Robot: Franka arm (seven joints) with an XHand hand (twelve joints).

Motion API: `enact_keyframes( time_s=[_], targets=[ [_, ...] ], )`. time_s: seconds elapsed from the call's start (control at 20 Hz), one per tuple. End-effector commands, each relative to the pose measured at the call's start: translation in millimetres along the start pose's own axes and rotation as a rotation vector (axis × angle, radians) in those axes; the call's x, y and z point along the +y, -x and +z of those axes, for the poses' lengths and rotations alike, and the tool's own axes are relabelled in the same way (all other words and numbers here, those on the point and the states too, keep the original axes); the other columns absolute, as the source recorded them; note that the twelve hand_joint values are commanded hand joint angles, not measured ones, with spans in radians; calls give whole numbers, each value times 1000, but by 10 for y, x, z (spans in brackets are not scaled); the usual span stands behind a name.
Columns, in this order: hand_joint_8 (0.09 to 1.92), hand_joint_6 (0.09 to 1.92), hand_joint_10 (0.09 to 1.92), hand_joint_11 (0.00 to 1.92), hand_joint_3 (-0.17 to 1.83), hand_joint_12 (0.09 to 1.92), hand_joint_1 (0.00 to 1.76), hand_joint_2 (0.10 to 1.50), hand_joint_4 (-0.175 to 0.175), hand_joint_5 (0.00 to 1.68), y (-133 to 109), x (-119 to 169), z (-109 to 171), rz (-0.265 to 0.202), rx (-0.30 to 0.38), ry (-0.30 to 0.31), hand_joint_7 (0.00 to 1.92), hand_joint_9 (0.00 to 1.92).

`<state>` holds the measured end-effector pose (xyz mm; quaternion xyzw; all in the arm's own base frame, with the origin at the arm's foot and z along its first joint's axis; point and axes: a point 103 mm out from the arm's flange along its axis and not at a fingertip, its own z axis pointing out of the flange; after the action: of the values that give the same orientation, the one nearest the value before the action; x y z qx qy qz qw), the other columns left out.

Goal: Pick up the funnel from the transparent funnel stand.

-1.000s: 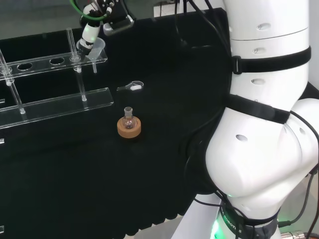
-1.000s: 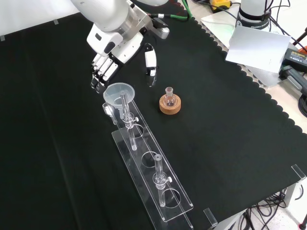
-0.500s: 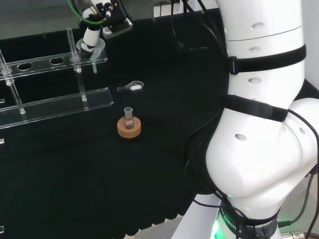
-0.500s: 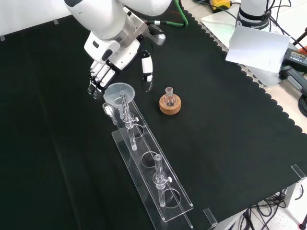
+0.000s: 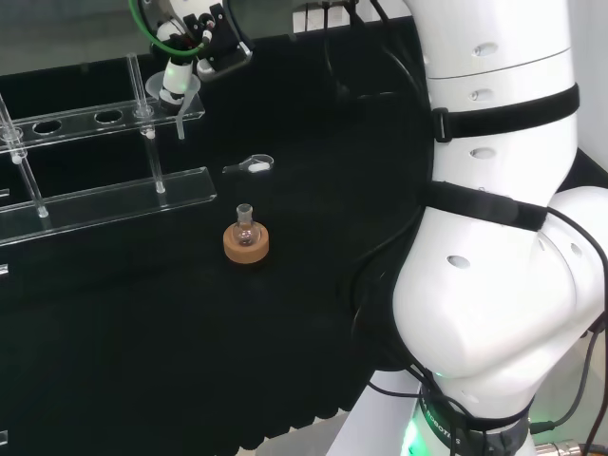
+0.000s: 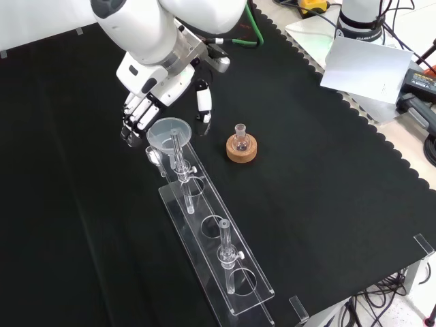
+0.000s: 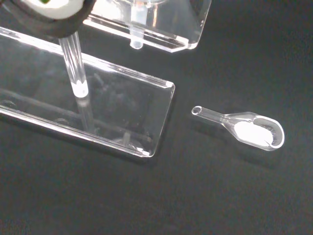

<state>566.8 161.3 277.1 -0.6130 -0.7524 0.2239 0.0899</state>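
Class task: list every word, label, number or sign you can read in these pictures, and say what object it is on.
None can be read.
The funnel, the transparent funnel stand, the flask on its cork ring and the hand bear no legible print.

Black cloth (image 6: 320,204), scalloped edge, covers bench; cables (image 6: 371,296) hang below front corner.

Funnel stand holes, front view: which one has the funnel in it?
The end hole nearest the hand, at the stand's top end, holds the funnel; the other holes sit empty.
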Motion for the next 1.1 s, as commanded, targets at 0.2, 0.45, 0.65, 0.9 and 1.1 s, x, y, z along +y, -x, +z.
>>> enact_keyframes(
  time_s=[0.2, 0.45, 0.65, 0.9, 1.1],
  targets=[
    [400, 87, 831, 305, 411, 1500, 808, 623, 31, 133, 3, 58, 37, -5, -3, -1, 0, 106],
    [522, 87, 805, 329, 457, 1493, 813, 604, 26, 158, -6, 68, 51, -5, -15, -7, 0, 200],
    [598, 87, 784, 337, 480, 1490, 814, 595, 20, 191, -43, 114, 102, -4, -32, -14, 3, 252],
    [657, 87, 766, 344, 499, 1486, 815, 591, 16, 222, -50, 137, 122, -7, -41, -6, 29, 303],
    [676, 87, 738, 368, 519, 1473, 810, 601, 8, 260, -38, 125, 116, 7, -54, 30, 82, 356]
  ],
)
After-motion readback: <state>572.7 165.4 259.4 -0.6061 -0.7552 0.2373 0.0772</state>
